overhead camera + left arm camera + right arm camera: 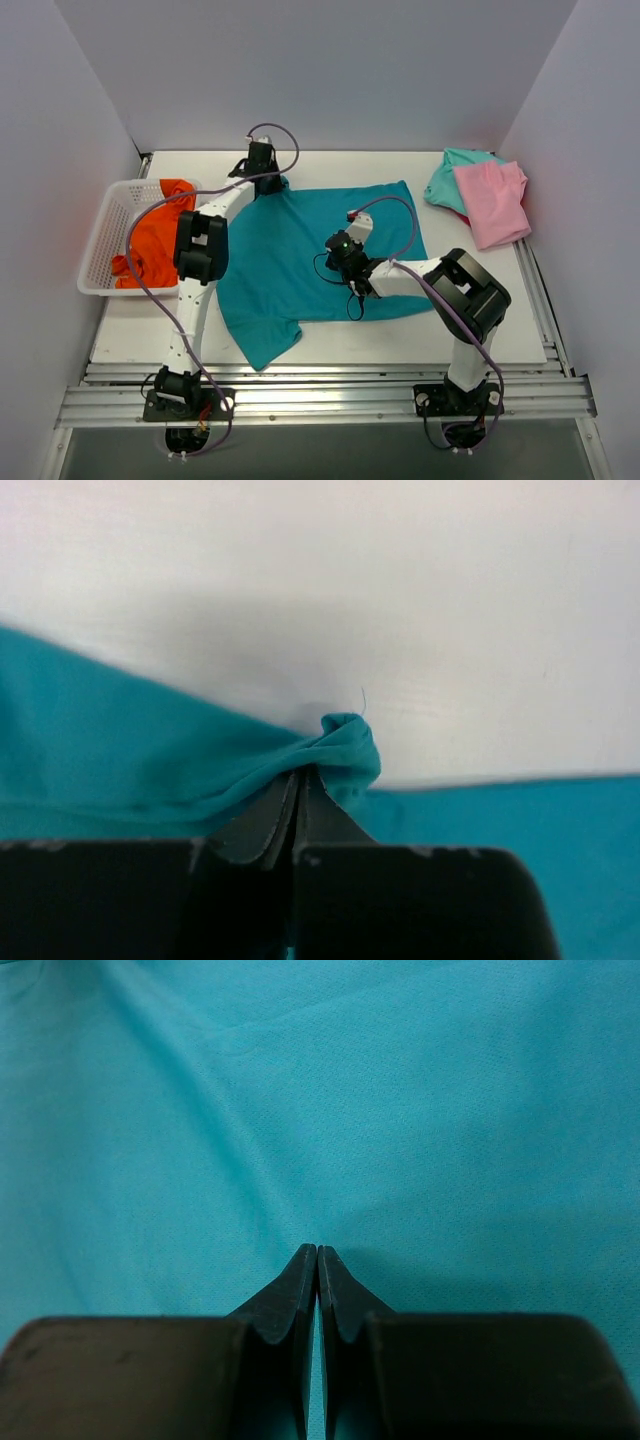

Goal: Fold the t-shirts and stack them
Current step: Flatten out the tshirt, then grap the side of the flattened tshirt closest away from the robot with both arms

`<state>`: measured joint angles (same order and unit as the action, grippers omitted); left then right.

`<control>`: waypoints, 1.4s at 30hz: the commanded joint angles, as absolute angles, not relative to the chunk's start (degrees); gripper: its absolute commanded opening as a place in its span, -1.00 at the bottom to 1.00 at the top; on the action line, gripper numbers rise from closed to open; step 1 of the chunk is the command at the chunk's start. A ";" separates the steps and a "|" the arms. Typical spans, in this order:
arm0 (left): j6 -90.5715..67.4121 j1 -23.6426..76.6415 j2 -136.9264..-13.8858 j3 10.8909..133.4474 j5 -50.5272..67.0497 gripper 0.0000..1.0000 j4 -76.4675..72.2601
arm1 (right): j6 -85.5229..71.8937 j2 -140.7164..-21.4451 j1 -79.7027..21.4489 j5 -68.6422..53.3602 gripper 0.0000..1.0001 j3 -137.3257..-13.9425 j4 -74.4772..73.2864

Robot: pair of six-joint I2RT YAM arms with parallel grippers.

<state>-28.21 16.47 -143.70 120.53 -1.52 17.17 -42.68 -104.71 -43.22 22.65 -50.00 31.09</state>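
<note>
Left gripper point(300, 782): jaws pressed together on a small bunched fold at the edge of the teal-blue t-shirt point(120, 750), the pinched cloth puckering up just beyond the fingertips over the bare white table point(400, 600). Right gripper point(317, 1256): jaws pressed together with nothing visible between them, tips pointing at smooth teal cloth; whether they touch it cannot be told. The left arm point(200, 248) reaches from its base at the near edge straight out to the shirt's far left corner, its elbow raised above the shirt's left side. The right arm point(470, 292) bends sharply at the elbow and folds back leftward, its wrist over the middle of the shirt. The teal-blue t-shirt lies spread across the table's centre. In the far right corner a pink t-shirt point(492, 200) lies on a mint-green t-shirt point(448, 172). At the left, an orange t-shirt point(150, 245) sits in a white lattice basket point(100, 235).
</note>
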 commanded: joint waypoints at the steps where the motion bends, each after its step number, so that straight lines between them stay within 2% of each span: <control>1: -26.81 16.44 -148.95 133.65 -5.35 -0.95 22.84 | -43.24 -105.03 -43.42 24.78 -1.00 -49.57 32.17; 3: -25.40 16.35 -152.82 145.90 -5.71 -0.95 27.39 | -43.16 -104.94 -43.33 24.87 -1.00 -49.48 32.17; 7: -24.96 15.91 -162.93 162.12 -3.96 -0.95 29.37 | -42.98 -104.33 -42.98 25.31 -1.00 -49.39 31.91; 10: -25.58 15.47 -159.80 157.44 -3.69 -0.94 20.76 | -42.63 -103.28 -42.72 26.19 -1.00 -48.96 31.73; 12: -25.23 15.29 -155.60 155.31 -3.26 -0.79 16.36 | -42.28 -102.22 -42.80 26.80 -1.00 -48.52 31.55; 15: -23.65 15.56 -147.35 153.29 -2.99 -0.22 16.52 | -41.66 -101.17 -42.80 28.47 -1.00 -48.25 31.73; 16: -23.56 15.82 -144.17 151.63 -2.99 0.12 16.70 | -40.88 -100.21 -42.89 29.17 -1.00 -48.51 31.03; 17: -23.64 15.99 -140.92 145.96 -3.16 0.38 16.26 | -40.43 -99.59 -42.98 31.09 -1.00 -48.78 30.50; 18: -23.73 16.26 -133.58 142.24 -4.38 0.70 15.74 | -40.08 -98.01 -43.15 32.94 -1.00 -49.13 28.15; 19: -23.73 16.96 -129.59 138.12 -5.53 0.95 15.30 | -40.43 -97.04 -43.42 35.13 -1.00 -50.17 26.39; 20: -23.56 17.40 -125.90 129.46 -6.93 0.88 14.60 | -40.43 -95.90 -43.77 39.85 -0.64 -50.45 25.06; 22: -23.29 18.19 -114.30 119.67 -9.84 0.88 13.37 | -39.12 -91.60 -44.64 44.36 0.06 -50.54 22.43; 23: -23.64 19.24 -110.60 114.49 -10.37 0.88 11.88 | -38.07 -90.10 -46.21 47.17 0.49 -50.54 21.19; 24: -23.29 20.03 -102.65 103.21 -10.55 0.88 10.04 | -37.27 -87.04 -47.19 51.98 0.68 -50.54 19.09; 26: -19.80 25.27 -94.00 90.51 -13.69 0.88 1.91 | -34.65 -83.69 -49.56 54.13 0.75 -49.93 18.28; 27: -18.38 27.66 -85.17 76.17 -15.97 0.88 -3.81 | -34.11 -80.19 -50.35 54.05 0.75 -49.14 18.19; 28: -17.85 29.77 -81.16 68.98 -14.60 0.88 -8.83 | -33.49 -78.07 -50.62 53.18 0.75 -47.91 20.89; 30: -23.96 28.67 -75.00 56.31 -1.39 0.88 -26.13 | -33.74 -72.11 -48.97 47.06 0.88 -41.88 25.55; 31: -32.96 27.52 -74.97 46.16 5.99 0.88 -31.67 | -36.10 -70.42 -46.78 37.10 0.99 -40.36 26.71; 32: -35.66 26.73 -75.58 41.62 14.16 0.88 -45.13 | -38.21 -69.01 -43.71 30.65 1.00 -38.60 27.41; 33: -36.81 25.50 -77.76 38.44 18.33 0.88 -51.01 | -41.54 -66.47 -38.64 24.41 0.99 -35.36 29.16; 34: -39.18 25.49 -78.31 36.67 20.72 0.88 -49.76 | -41.48 -64.88 -37.80 16.60 0.97 -33.85 29.96; 35: -39.20 25.92 -78.05 37.43 17.61 0.94 -43.31 | -41.14 -63.21 -38.66 17.05 0.96 -32.71 29.88; 36: -38.16 30.80 -74.74 38.40 10.97 0.75 -34.72 | -40.96 -59.80 -40.41 20.53 0.94 -32.17 24.92; 37: -35.45 35.37 -72.18 39.37 1.85 0.69 -20.45 | -41.83 -58.29 -46.17 32.92 0.94 -33.13 20.17; 38: -35.16 40.55 -69.72 39.81 -9.29 0.69 -14.21 | -42.97 -57.40 -48.58 38.27 0.94 -34.27 15.34; 39: -35.68 46.09 -65.78 40.34 -28.20 0.70 -8.67 | -46.72 -56.44 -50.17 42.15 0.94 -35.76 5.29; 40: -40.99 54.84 -64.26 41.04 -35.35 0.75 4.96 | -48.50 -56.16 -51.66 45.23 0.94 -38.21 0.92; 42: -52.58 61.06 -61.80 43.41 -48.97 0.79 20.05 | -50.70 -54.77 -52.20 50.17 0.94 -39.63 -7.69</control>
<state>-39.81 52.07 -70.22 37.85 -19.75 -2.83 -44.71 -57.60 -51.51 37.76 -35.35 8.80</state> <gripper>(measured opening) 0.891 0.972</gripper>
